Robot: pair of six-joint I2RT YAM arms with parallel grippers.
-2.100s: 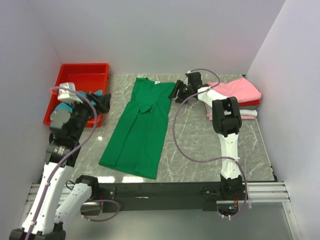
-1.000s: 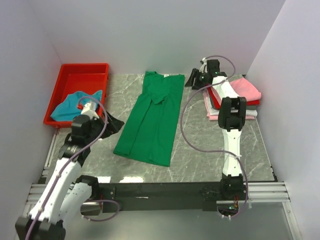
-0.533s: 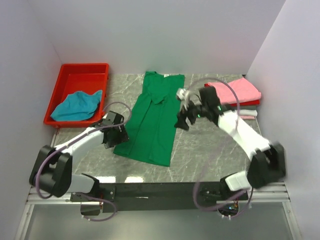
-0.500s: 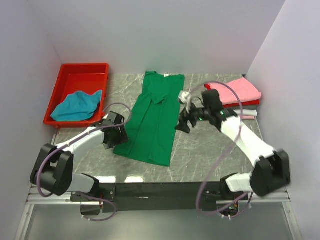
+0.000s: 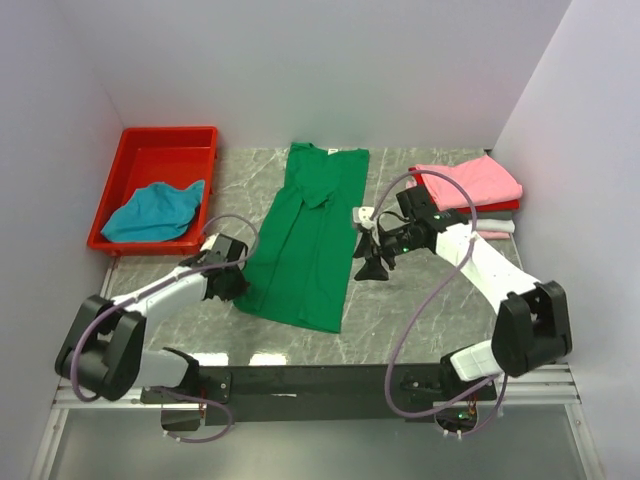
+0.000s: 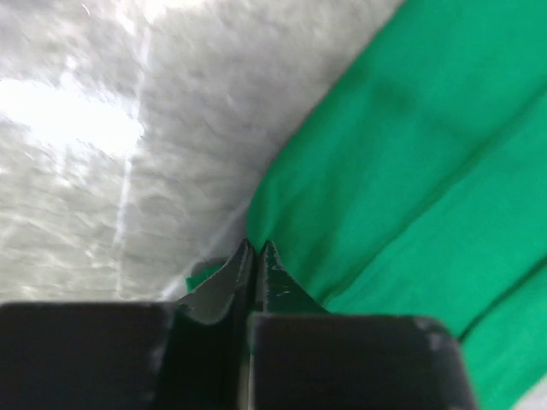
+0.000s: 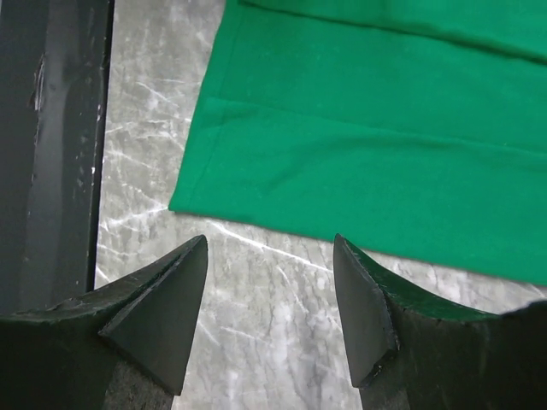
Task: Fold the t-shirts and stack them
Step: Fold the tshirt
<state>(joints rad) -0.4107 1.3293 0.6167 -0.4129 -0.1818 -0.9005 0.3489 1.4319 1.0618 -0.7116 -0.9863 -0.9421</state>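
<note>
A bright green t-shirt (image 5: 305, 235), folded into a long strip, lies in the middle of the table. My left gripper (image 5: 237, 285) is at its near left corner. In the left wrist view its jaws (image 6: 256, 248) are shut on the corner of the green cloth (image 6: 402, 154). My right gripper (image 5: 368, 264) hovers just right of the shirt's near right edge. Its open jaws (image 7: 269, 256) stand over bare marble, just short of the green hem (image 7: 359, 179). A pink t-shirt (image 5: 470, 180) tops a stack of a red (image 5: 500, 206) and a whitish (image 5: 497, 232) one at the far right.
A red tray (image 5: 160, 148) at the far left holds a crumpled teal-blue t-shirt (image 5: 155, 210). White walls enclose the marble table (image 5: 420, 310) on three sides. A black rail (image 7: 51, 128) runs along the table's near edge, close to the right gripper.
The left gripper has shut on the green shirt's near left corner. The right arm has swung from the shirt's far right corner to its near right side, staying open.
</note>
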